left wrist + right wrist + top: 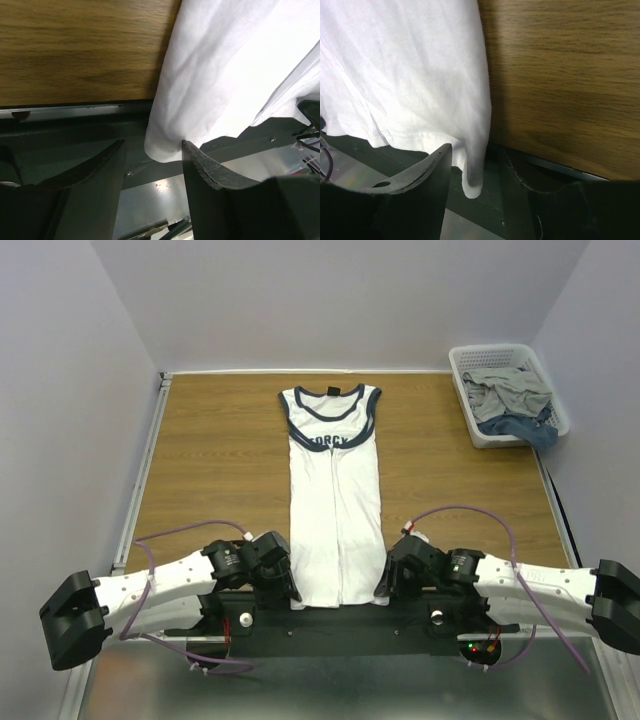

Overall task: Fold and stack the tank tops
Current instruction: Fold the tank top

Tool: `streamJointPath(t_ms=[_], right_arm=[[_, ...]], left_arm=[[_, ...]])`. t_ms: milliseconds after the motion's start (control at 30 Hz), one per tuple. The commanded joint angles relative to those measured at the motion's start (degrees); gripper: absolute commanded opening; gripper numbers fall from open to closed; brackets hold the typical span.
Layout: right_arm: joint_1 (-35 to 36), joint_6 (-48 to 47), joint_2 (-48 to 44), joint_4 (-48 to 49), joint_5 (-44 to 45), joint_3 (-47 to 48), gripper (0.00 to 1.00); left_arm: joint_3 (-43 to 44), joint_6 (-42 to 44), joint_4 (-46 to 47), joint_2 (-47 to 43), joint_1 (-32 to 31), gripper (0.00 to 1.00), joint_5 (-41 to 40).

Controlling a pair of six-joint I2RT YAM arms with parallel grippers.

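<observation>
Tool jaws on both arms stand apart, neither clamped on anything. The left tool straddles the near left hem corner of the tank top, and the right tool straddles the right corner, with cloth hanging between its fingers. The top lies lengthwise along the middle of the table, neck far, hem overhanging the near edge. A white basket of grey and blue clothes sits at the far right, shown only from above; only the wrist views show the gaps
</observation>
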Motion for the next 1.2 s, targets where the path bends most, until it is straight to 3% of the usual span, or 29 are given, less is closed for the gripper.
streamJointPath(t_ms=[0, 600, 1167], right_arm=[[-0.12, -0.67, -1.73, -2.83, -1.91, 1.07, 0.48], [-0.12, 0.82, -2.61, -5.38, -3.59, 1.51, 0.54], [-0.12, 0.47, -1.64, -5.29, -2.63, 2.3, 0.59]], left_arm=[[-2.83, -2.67, -0.53, -2.87, -1.29, 0.57, 0.96], [-4.59, -2.41, 3.25, -2.44, -2.0, 0.51, -1.67], [-4.15, -1.62, 3.51, -0.42, -2.0, 0.52, -7.12]])
